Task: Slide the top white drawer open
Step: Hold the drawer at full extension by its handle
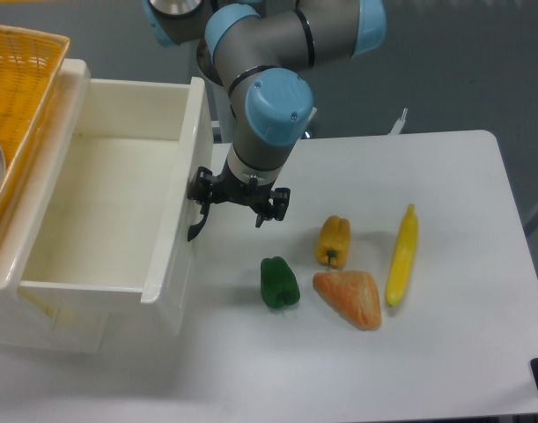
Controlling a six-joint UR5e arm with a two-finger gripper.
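The white table (445, 352) takes up most of the view. On its left side, the top white drawer (101, 220) is pulled well out of the cabinet, open box facing up. The arm (269, 97) reaches down right beside the drawer front, and the gripper (238, 201) sits against the curved black handle (196, 225). One finger (201, 189) is at the handle, the other finger (270, 205) is spread wide of it; can't tell if it's actually grasping. Green pepper (278, 282) lies nearby.
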